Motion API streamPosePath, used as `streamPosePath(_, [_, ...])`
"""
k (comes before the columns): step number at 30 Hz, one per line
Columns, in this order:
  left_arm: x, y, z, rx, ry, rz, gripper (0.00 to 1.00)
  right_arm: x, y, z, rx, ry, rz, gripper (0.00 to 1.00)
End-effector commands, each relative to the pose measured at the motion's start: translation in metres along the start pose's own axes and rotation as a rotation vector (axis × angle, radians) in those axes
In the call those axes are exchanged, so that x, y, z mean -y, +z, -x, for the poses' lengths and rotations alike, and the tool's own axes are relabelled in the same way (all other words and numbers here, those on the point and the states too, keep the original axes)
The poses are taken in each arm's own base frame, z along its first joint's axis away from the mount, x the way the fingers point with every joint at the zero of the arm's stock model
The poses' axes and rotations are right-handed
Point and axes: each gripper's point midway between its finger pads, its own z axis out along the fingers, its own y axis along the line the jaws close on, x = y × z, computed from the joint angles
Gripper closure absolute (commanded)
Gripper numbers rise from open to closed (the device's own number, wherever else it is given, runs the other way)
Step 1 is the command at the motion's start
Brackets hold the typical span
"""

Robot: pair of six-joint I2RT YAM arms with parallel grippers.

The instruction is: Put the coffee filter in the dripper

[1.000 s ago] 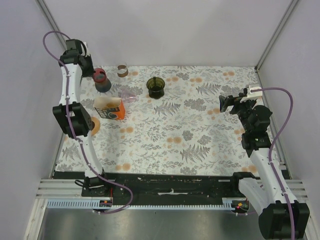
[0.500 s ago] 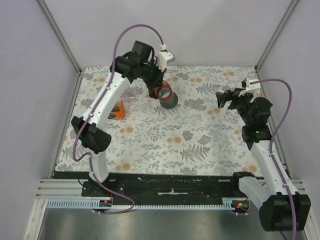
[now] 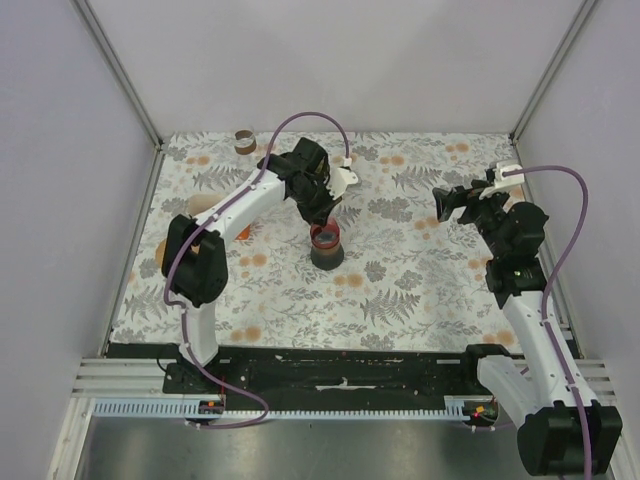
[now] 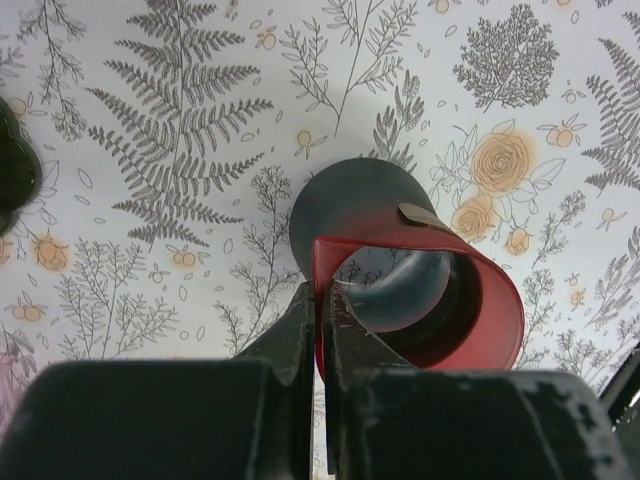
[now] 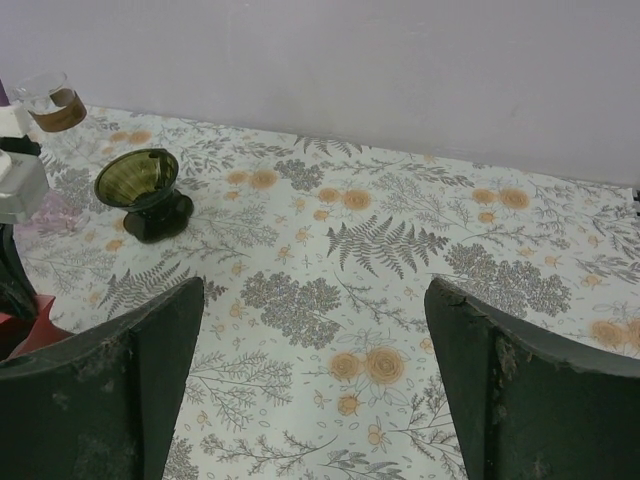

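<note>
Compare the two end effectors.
The left end effector is shut on the rim of the red-lined grey cup; the right end effector is open and holds nothing. The left is over the middle of the table; the right is near its right edge. Both have dark fingers.

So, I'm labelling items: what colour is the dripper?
Dark, see-through olive green; the dripper shows best in the right wrist view.

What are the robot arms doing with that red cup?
The left gripper pinches the rim of the red cup at the middle of the table. The right gripper hangs open over the right side, holding nothing. The green dripper sits near the back, and no filter shows in it.
</note>
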Motion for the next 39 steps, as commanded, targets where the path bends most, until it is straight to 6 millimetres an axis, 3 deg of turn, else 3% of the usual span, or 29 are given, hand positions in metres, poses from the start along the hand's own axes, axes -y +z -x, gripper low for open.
streamPosePath(1, [-0.009, 0.008, 0.017, 0.1, 0.107, 0.041, 0.98, -0.002, -0.005, -0.004, -0.007, -0.013, 0.007, 0.02])
streamPosePath(4, [0.0, 0.012, 0.009, 0.088, 0.114, -0.004, 0.94, -0.002, -0.007, -0.006, -0.011, -0.015, 0.007, 0.02])
streamPosePath(9, [0.003, -0.009, 0.023, 0.112, 0.085, -0.02, 0.37, -0.002, -0.007, -0.006, -0.014, -0.014, 0.008, 0.02])
streamPosePath(11, [-0.004, -0.027, 0.036, 0.144, 0.051, -0.008, 0.25, -0.002, -0.007, -0.006, -0.014, -0.014, 0.008, 0.02])
streamPosePath(15, [-0.021, -0.076, 0.063, 0.23, -0.048, 0.026, 0.21, -0.002, -0.007, -0.007, -0.017, -0.016, 0.008, 0.02])
streamPosePath(18, [-0.053, -0.116, 0.074, 0.314, -0.172, 0.114, 0.19, -0.002, -0.006, -0.007, -0.017, -0.018, 0.009, 0.02])
streamPosePath(23, [-0.127, -0.169, 0.052, 0.413, -0.49, 0.261, 0.2, -0.002, -0.002, -0.008, -0.025, -0.023, 0.02, 0.02])
streamPosePath(26, [-0.177, -0.204, 0.009, 0.441, -0.693, 0.402, 0.21, -0.002, 0.0, -0.007, -0.03, -0.021, 0.021, 0.02])
streamPosePath(30, [-0.225, -0.254, -0.083, 0.349, -0.82, 0.679, 0.21, 0.001, 0.0, -0.011, -0.039, -0.046, 0.016, 0.02])
streamPosePath(32, [-0.231, -0.27, -0.117, 0.319, -0.868, 0.716, 0.21, 0.001, 0.0, -0.013, -0.043, -0.051, 0.017, 0.02])
streamPosePath(35, [-0.235, -0.291, -0.187, 0.214, -0.966, 0.812, 0.21, 0.0, 0.003, -0.014, -0.052, -0.053, 0.023, 0.02])
streamPosePath(39, [-0.218, -0.282, -0.281, -0.044, -1.107, 0.907, 0.16, 0.0, 0.006, -0.017, -0.054, -0.053, 0.03, 0.02])
